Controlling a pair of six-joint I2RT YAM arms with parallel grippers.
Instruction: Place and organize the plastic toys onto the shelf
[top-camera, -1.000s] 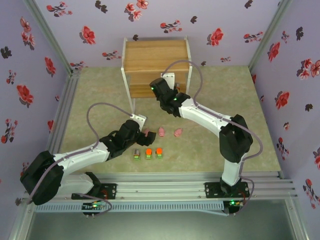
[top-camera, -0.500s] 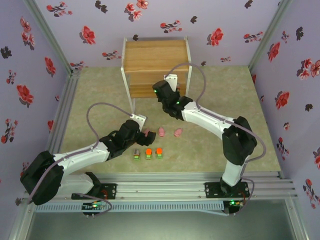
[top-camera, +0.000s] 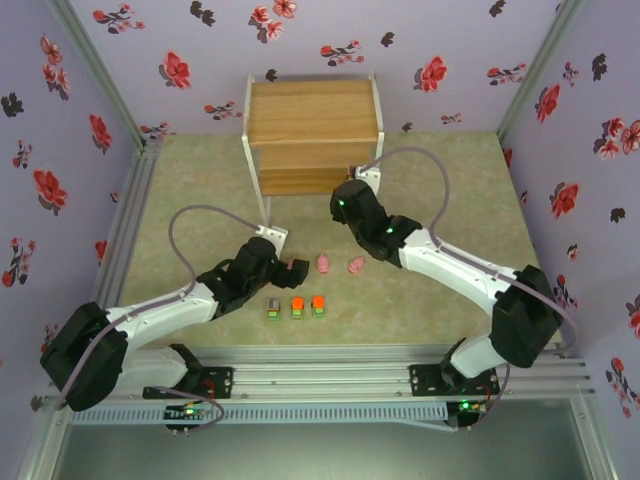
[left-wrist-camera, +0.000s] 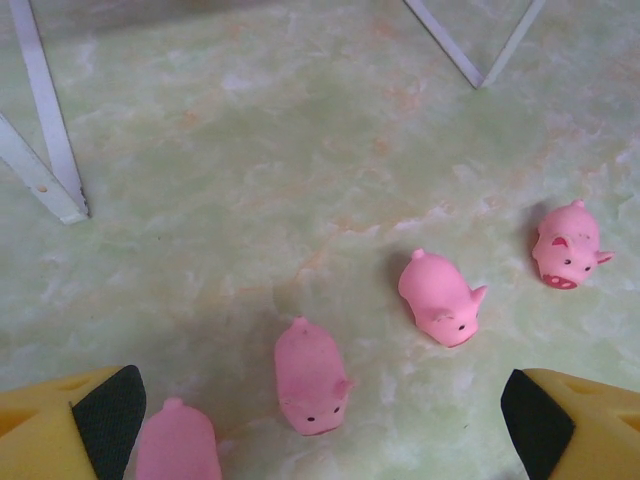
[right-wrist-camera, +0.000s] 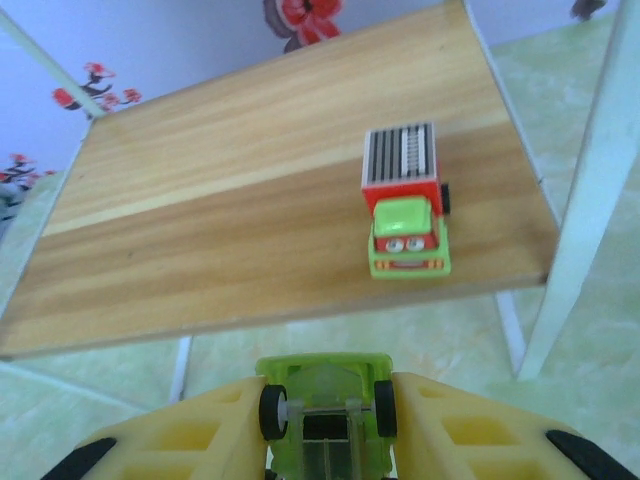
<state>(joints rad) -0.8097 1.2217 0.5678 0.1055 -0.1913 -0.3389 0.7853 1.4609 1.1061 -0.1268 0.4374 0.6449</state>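
Green mat (left-wrist-camera: 300, 150) — four pink pigs (left-wrist-camera: 440, 298), three toy trucks (top-camera: 296, 307).

The desk (top-camera: 450, 190) has a pale green, marbled top with faint orange flecks. Lilac walls (top-camera: 150, 40) printed with red and dark flowers (top-camera: 176, 68) close it in at the back and on both sides. Grey metal posts (top-camera: 98, 68) slant up the two far corners, and silver slotted rails (top-camera: 340, 362) run along the near edge.
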